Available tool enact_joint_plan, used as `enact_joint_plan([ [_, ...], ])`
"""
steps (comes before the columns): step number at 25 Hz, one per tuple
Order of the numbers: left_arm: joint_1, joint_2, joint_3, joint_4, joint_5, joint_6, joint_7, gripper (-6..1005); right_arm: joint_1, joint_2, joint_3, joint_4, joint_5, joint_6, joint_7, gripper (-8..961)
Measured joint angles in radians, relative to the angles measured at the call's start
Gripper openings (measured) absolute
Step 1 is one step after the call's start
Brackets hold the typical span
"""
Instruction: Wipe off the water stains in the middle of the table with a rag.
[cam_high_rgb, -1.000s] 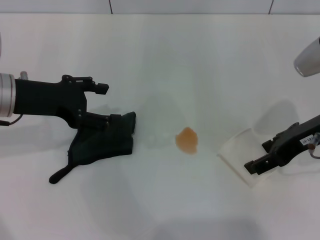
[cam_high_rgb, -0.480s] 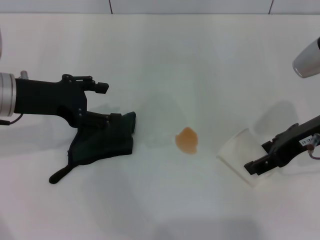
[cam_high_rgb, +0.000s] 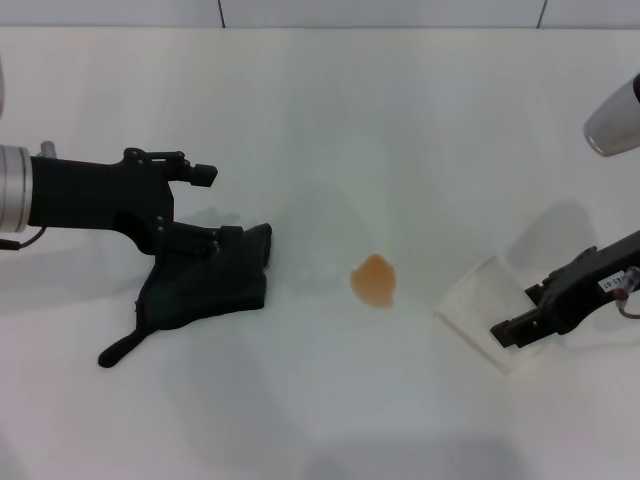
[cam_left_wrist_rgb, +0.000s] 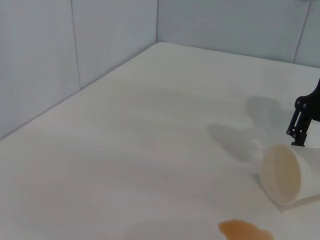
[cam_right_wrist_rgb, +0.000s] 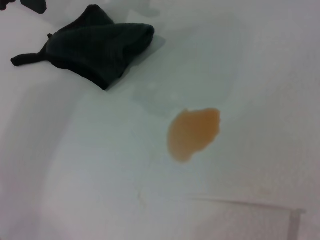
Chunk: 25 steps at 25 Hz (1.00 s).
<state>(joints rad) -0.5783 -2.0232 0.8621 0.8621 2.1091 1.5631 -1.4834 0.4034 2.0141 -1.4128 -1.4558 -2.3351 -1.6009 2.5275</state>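
Head view: stain (cam_high_rgb: 374, 281), small orange-tan oval, lies on the white surface (cam_high_rgb: 330, 120) near mid-field. Taken as landmark.

Rag (cam_high_rgb: 205, 288): dark green-black, crumpled, lying flat on the surface well to the left of the stain, apart from it. Thin tail strip trails off on the rag's far side from the stain, toward the robot.

Left tool (cam_high_rgb: 192, 210): above the rag's back edge, left of the stain. Fingers spread; one finger (cam_high_rgb: 200, 174) sticks out clear above the surface, the other in the air above the rag's top edge. Rag not lifted.

Right tool (cam_high_rgb: 512, 335): right of the stain, near it. Pinching the wall of a white cup (cam_high_rgb: 480, 300) that lies on its side. Cup mouth faces the stain, seen as an open round rim in the left wrist view (cam_left_wrist_rgb: 281, 173).

Right wrist view: stain (cam_right_wrist_rgb: 192, 133) and rag (cam_right_wrist_rgb: 95, 45) well apart, bare surface between. Faint wet sheen on the surface between the two.
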Motion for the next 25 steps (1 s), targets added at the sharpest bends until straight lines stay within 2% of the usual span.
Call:
enact_joint_plan([
  [15,0.000,0.000,-0.005,0.000,0.000,-0.001,0.001,887,0.010,-0.002,0.013,-0.018,0.006,-0.005,-0.003,633],
  [25,0.002,-0.003,-0.002,0.000,-0.003,-0.024,0.004,888,0.022,-0.003,0.131,-0.014,0.009,0.013,-0.067,611],
])
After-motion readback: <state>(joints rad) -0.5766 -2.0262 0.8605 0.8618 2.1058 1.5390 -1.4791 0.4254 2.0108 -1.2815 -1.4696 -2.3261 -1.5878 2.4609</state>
